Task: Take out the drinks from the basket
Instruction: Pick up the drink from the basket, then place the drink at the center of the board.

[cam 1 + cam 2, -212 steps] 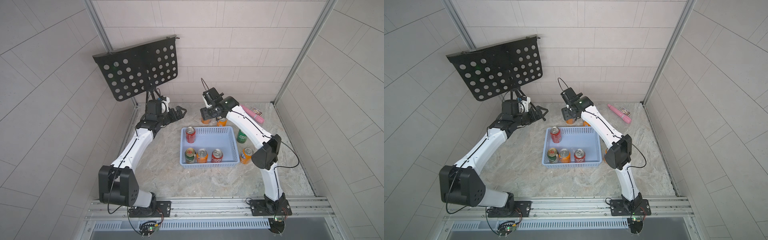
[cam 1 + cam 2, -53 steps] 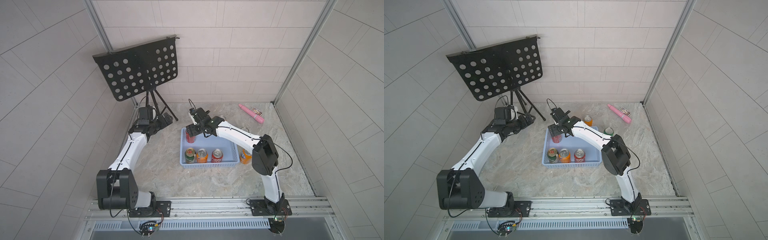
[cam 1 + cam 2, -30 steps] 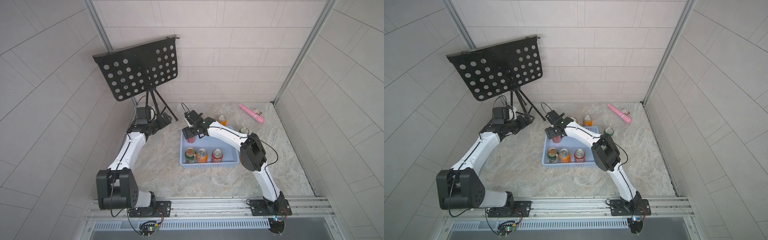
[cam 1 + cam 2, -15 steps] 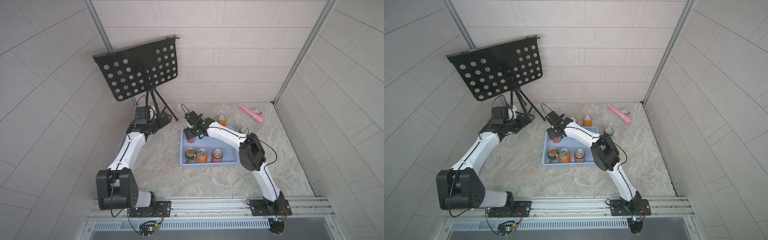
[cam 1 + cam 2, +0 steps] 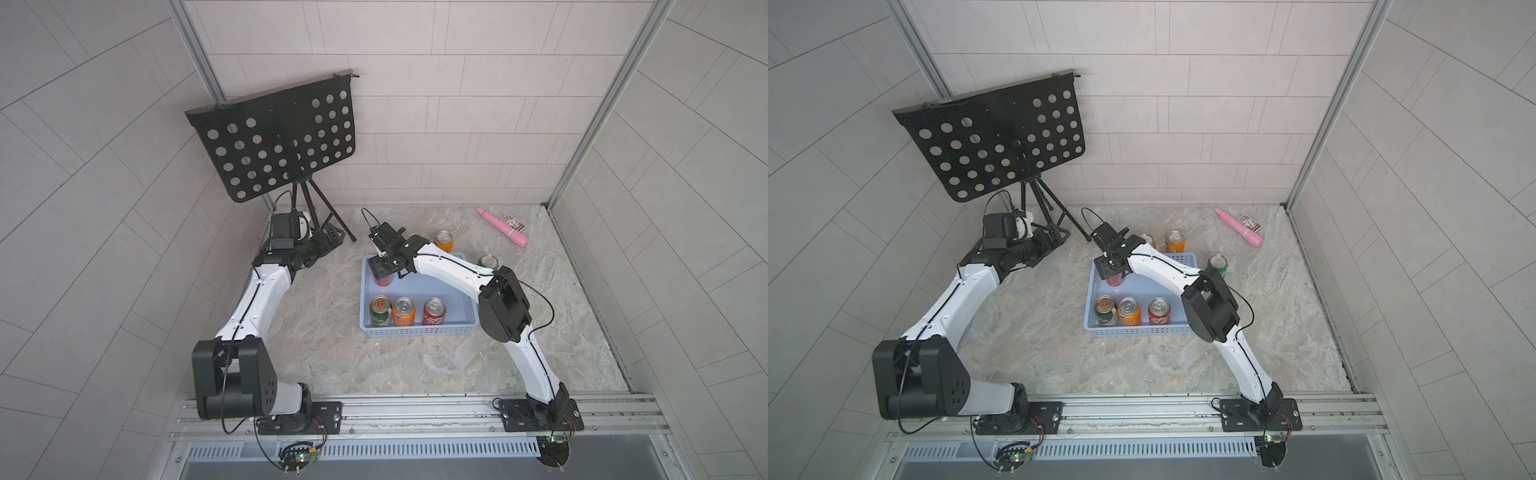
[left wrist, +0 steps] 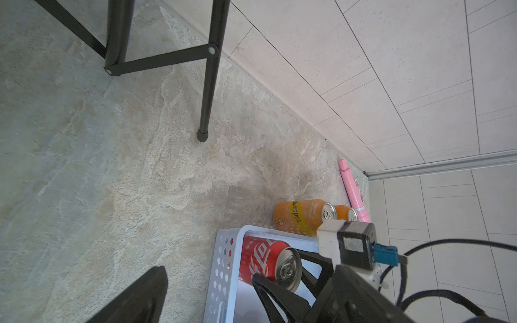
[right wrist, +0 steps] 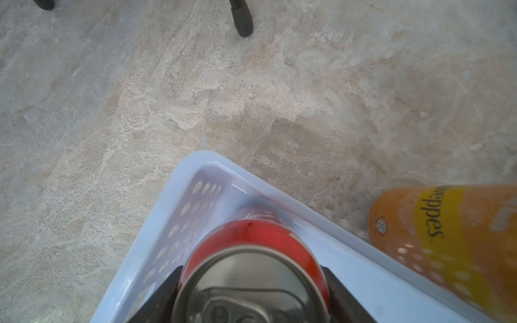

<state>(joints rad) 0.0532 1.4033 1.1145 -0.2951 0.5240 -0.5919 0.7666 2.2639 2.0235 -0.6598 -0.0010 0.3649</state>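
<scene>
Right gripper is clamped on the red cola can, upright at the ten-o'clock corner of the blue basket in a top view. Lift it straight up, clearing the rim, before swinging away, since the orange Schweppes can stands just outside.

Bright, even light; soft shadows; bowed edges; near red can blurred.

Marbled stone floor, blue basket, orange cans, green can, pink stick, card, music stand
</scene>
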